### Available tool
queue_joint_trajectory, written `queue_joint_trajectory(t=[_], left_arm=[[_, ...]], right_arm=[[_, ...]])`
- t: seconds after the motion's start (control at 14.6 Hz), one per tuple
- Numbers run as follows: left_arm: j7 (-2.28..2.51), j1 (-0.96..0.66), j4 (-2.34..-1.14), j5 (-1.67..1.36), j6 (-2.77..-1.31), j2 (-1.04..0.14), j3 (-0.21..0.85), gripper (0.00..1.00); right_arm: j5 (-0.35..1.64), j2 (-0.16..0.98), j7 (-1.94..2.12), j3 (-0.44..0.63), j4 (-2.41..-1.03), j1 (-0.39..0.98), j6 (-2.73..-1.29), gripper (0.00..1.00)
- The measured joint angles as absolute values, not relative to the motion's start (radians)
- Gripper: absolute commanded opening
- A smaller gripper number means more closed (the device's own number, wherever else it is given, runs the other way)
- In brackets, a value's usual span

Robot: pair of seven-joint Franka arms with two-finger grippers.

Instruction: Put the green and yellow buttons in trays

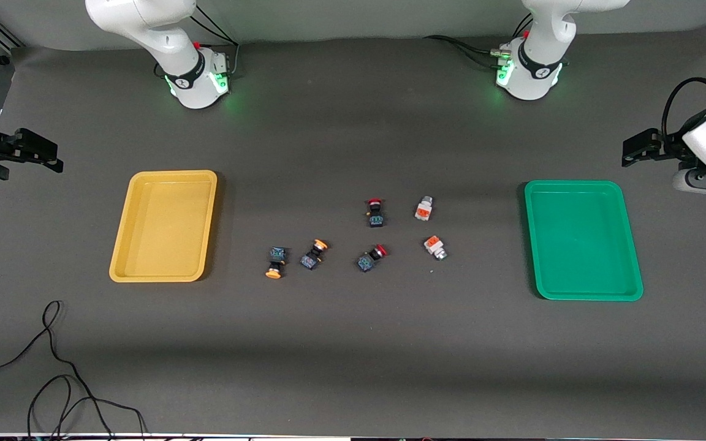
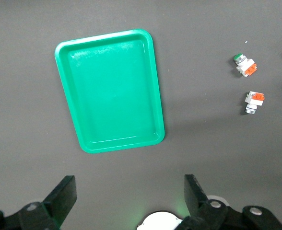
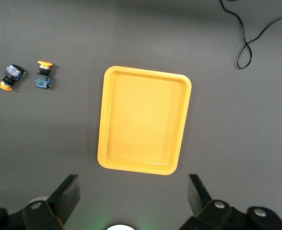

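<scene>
Grey cloth covers the table point(image 1: 353, 355), where two trays sit well apart: a yellow tray point(image 1: 121, 245) toward the right arm's end and a green tray point(image 1: 635, 257) toward the left arm's end, both holding nothing. Between them lie six small switches. Two yellow-capped buttons rest side by side nearest the yellow tray, one point(image 1: 275, 262) with its cap pointing toward the front camera, the other point(image 1: 314, 253) tilted with its cap pointing away. Two white buttons with orange patches lie nearer the green tray, one point(image 1: 424, 209) farther from the front camera than the other point(image 1: 434, 247). Two red-capped switches sit in the middle of the group, one point(image 1: 375, 212) farther from the camera than the other point(image 1: 371, 258). The left gripper point(image 2: 129, 196) hangs high by the green tray, fingers spread wide and holding nothing. The right gripper point(image 3: 134, 196) hangs high by the yellow tray, fingers likewise spread and holding nothing. A black cable point(image 1: 53, 373) trails loose across the cloth near the front camera, at the right arm's end.
</scene>
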State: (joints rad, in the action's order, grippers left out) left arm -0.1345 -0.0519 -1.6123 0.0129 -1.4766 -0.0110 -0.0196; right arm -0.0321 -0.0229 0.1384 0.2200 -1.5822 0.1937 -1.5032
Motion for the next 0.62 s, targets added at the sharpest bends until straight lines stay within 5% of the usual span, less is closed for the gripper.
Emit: queue_joint_trajectory(t=[0.62], left_arm=[[-0.128, -0.051, -1.612, 0.013, -1.493, -0.011, -0.023, 1.00]], right_arm=[[-0.038, -0.017, 0.138, 0.220, -1.563, 0.198, -1.503, 1.00]])
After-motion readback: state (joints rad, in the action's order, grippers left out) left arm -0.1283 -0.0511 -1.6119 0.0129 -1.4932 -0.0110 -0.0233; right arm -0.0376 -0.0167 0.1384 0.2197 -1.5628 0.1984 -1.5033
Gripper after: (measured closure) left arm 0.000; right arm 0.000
